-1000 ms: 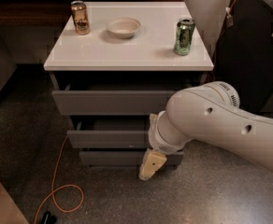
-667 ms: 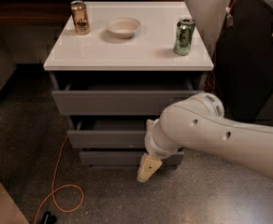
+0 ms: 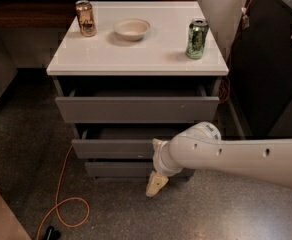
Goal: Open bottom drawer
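Note:
The bottom drawer [image 3: 117,169] is the lowest grey flat front of the white-topped cabinet [image 3: 136,59], just above the floor, standing slightly forward of the cabinet body. The two drawers above it are pulled out, the top one [image 3: 136,109] farthest, the middle one [image 3: 113,147] less. My gripper [image 3: 156,183] hangs from the white arm [image 3: 236,156] that reaches in from the right. Its cream tip sits at the lower edge of the bottom drawer's front, right of centre, close to the floor. The arm hides the drawer's right part.
On the cabinet top stand a brown can [image 3: 85,18], a cream bowl [image 3: 131,28] and a green can [image 3: 197,38]. An orange cable [image 3: 61,204] loops on the speckled floor at the left. A dark cabinet [image 3: 271,64] stands at the right.
The arm has swung left and lower across the view, now lying more level. The gripper tip has shifted slightly left along the bottom drawer's front. The drawers look unmoved.

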`<state>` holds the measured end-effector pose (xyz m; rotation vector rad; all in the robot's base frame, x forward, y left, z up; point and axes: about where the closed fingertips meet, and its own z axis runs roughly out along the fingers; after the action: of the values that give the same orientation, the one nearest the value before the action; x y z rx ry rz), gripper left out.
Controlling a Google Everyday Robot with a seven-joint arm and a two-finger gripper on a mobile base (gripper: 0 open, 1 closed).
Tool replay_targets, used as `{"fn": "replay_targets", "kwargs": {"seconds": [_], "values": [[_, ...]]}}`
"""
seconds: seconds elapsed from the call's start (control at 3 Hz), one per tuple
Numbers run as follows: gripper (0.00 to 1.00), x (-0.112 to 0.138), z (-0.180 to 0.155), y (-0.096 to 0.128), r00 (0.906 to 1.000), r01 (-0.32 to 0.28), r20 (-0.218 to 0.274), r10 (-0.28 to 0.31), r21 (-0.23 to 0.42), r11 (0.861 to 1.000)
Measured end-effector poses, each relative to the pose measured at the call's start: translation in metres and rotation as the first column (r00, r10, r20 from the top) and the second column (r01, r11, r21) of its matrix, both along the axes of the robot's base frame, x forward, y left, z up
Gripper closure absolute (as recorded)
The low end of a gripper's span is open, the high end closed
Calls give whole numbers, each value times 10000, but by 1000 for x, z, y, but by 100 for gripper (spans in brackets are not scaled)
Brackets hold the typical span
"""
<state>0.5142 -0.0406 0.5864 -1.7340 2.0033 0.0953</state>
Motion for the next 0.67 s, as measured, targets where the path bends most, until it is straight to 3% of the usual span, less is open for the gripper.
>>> {"fn": "replay_targets", "kwargs": {"seconds": [0.67], "values": [[0, 22, -87, 11, 9970, -767, -106, 770, 277, 9967]]}}
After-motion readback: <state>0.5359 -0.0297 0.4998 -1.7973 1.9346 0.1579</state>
